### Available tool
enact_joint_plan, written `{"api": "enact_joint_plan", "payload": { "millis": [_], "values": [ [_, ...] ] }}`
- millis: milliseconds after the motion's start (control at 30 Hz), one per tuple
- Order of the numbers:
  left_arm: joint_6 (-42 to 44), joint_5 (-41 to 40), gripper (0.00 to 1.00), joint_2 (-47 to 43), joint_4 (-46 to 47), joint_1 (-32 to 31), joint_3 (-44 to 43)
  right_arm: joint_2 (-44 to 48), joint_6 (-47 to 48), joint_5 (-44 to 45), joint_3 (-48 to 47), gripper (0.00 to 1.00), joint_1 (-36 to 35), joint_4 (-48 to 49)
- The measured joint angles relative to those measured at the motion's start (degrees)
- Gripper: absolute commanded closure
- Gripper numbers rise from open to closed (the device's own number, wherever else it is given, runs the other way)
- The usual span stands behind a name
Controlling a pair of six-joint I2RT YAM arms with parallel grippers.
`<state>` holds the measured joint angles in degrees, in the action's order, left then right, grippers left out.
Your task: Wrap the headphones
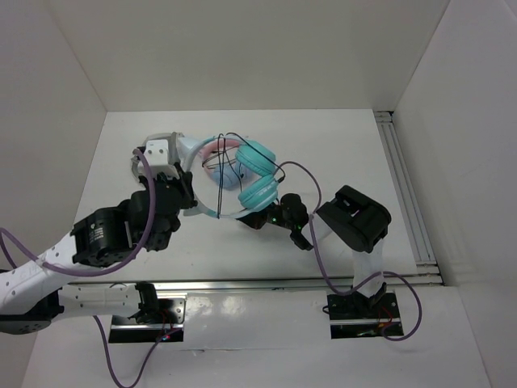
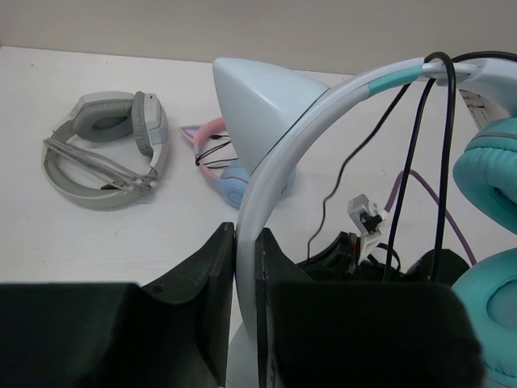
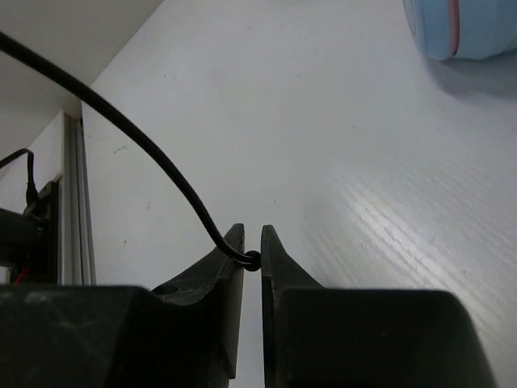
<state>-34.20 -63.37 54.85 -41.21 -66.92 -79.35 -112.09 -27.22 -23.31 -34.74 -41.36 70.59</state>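
Across the whole view from above lies the white desk (image 1: 339, 145), walled in white on three sides, with a metal rail (image 1: 404, 186) running along its right edge.

Near the middle of the desk are the headphones (image 1: 254, 174), the pair I am working on. Their two teal ear cups (image 1: 257, 156) sit one beyond the other, just right of centre, and I cannot tell whether they touch the desk.

My left gripper (image 2: 246, 242) is nearly closed, clamped on the thin pale headband (image 2: 275, 162), which rises from between the jaws and arches up to the right. A pale blue-white cat-ear point (image 2: 258, 105) stands up from the band just beyond my fingers.

At the far left lies a bulky grey-white pair (image 2: 105, 149), flat on the desk and close beside the next pair. Between it and the teal pair lies a pink-banded pair (image 2: 218, 158) with light blue cups, just behind the headband I hold.

My right gripper (image 3: 252, 242) sits just on the near side of the teal cups. It is pinched almost fully together on the thin black cable (image 3: 161, 162), which leaves the jaws and sweeps up to the left. From my left wrist I see several strands of that cable hanging over the top of the headband.

Any lettering is too small for me to read.
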Motion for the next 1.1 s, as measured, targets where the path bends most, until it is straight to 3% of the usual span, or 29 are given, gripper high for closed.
{"api": "enact_joint_plan", "payload": {
  "millis": [233,433,600,800,1100],
  "values": [
    [-5.1,-3.3,1.00,1.9,-4.3,1.7,0.0,8.3,1.2,6.4,7.0,1.00,-4.3,-4.4],
    [-5.5,4.1,1.00,6.6,0.6,17.1,4.8,21.4,6.2,15.1,8.5,1.00,-14.8,-15.3],
    [-5.3,8.9,1.00,11.8,2.7,24.2,8.5,32.9,10.5,18.7,8.6,1.00,-19.4,-24.3],
    [-6.2,10.8,1.00,16.8,4.2,26.0,8.5,43.3,14.5,17.2,8.1,1.00,-20.6,-34.3],
    [-8.2,13.0,1.00,18.3,5.6,32.4,8.8,47.4,17.9,2.6,1.6,1.00,-21.4,-45.5]
  ]
}}
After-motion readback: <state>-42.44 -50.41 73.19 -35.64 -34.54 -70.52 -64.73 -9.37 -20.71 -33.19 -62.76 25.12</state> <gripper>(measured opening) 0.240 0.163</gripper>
